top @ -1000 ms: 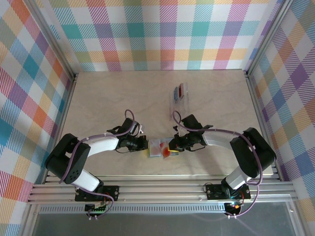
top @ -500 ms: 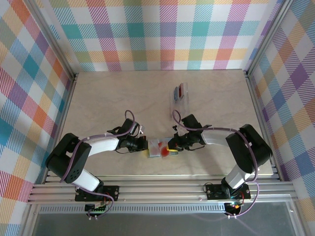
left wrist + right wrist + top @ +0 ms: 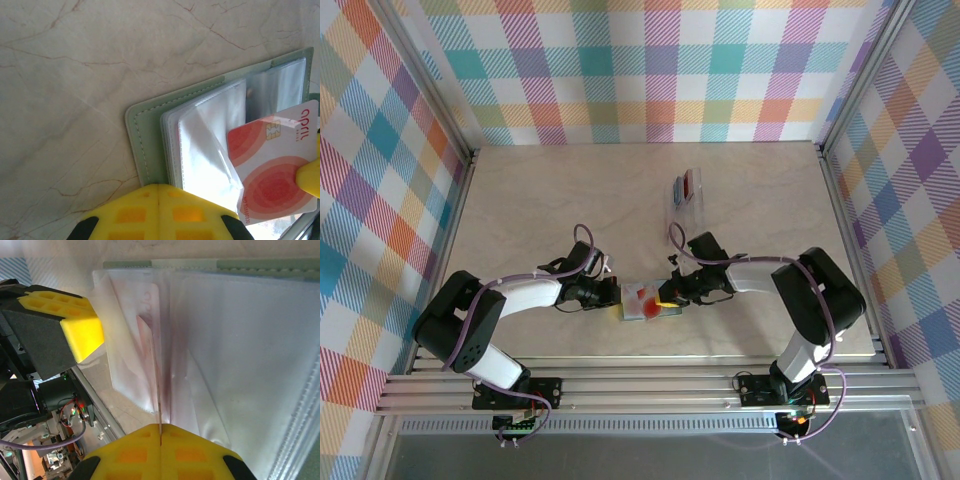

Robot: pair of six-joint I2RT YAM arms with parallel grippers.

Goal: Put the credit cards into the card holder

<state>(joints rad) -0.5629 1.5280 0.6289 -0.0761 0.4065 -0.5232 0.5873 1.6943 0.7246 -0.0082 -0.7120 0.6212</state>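
2 claws, both clenched. The right gripper (image 3: 160, 432) pinches the pale card (image 3: 272, 170) with orange-red rings, whose far end lies among the clear pockets of the open green card holder (image 3: 145, 145). The left gripper (image 3: 158, 192) is shut, its tips against the holder's near edge. Farther back on the table (image 3: 540, 200), a clear rack (image 3: 686, 212) holds red and blue cards (image 3: 687, 184).

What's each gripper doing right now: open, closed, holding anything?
Left gripper: closed, holding nothing, its tips against the card holder.
Right gripper: closed on the pale credit card.
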